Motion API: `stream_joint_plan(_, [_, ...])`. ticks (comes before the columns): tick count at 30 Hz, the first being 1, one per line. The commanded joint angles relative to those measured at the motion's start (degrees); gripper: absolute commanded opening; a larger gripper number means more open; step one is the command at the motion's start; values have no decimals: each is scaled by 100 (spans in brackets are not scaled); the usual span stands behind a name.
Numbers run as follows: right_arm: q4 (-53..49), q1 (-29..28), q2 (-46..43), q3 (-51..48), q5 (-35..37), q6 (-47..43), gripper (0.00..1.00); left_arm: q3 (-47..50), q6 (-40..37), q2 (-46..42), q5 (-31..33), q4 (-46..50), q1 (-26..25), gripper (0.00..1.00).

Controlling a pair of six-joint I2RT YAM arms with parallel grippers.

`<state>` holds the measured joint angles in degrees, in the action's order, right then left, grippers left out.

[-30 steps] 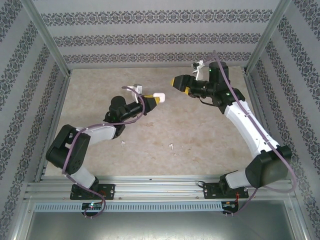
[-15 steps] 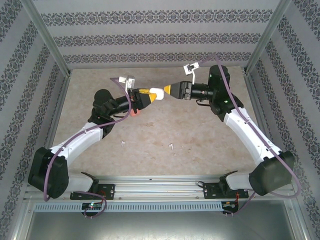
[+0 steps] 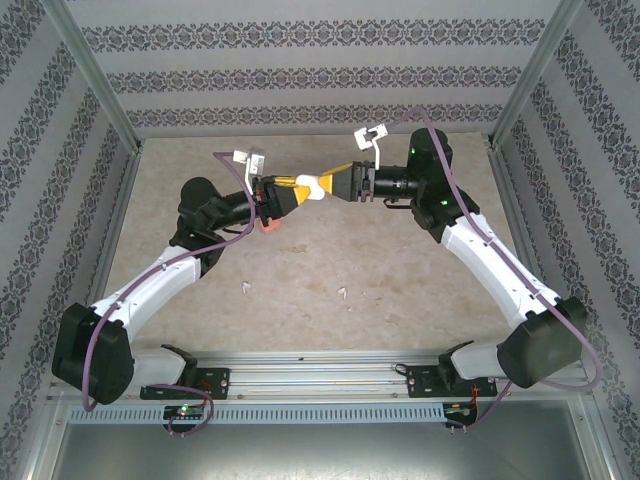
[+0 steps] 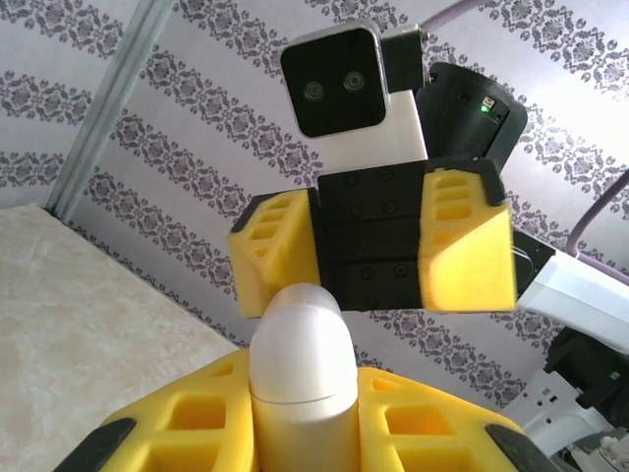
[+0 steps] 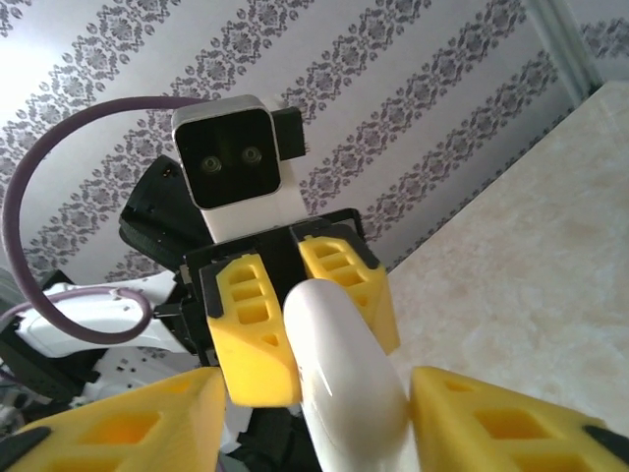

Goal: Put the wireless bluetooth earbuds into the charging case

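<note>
Charging case (image 3: 309,187): a white, glossy, pebble-shaped shell with a seam around it, held off the table (image 3: 400,270) over its far centre. The left gripper (image 3: 296,190) is clamped on one end. The right gripper (image 3: 334,183) faces it, its yellow fingers (image 5: 511,423) apart on either side of the free end with a gap on each side. Two white earbuds (image 3: 246,288) (image 3: 342,293) lie apart near the front edge. A salmon-pink object (image 3: 270,225) sits partly hidden under the left gripper. Patterned walls (image 3: 300,80) and metal posts (image 3: 95,75) bound the table, and the middle surface is bare.
</note>
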<state>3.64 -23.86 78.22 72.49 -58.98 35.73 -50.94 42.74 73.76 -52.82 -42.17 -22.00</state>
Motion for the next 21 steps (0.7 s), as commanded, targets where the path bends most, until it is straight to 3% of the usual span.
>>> stream_joint_plan(1, [226,-145,62,108,-307,-115,61,-157,144,-124,-107,1,-6,10])
stream_joint_plan(5, [32,-154,123,112,-296,-260,65,-189,295,-74,-106,-168,-7,11])
stream_joint_plan(11, [344,-164,201,55,-460,-73,44,-216,474,-45,-108,-309,-6,11])
stream_joint_plan(17, [379,-171,278,99,-549,-76,21,-342,186,-140,-211,207,-9,12])
stream_joint_plan(21, [224,-154,232,132,-469,-331,15,-373,-298,-325,-217,757,-2,19])
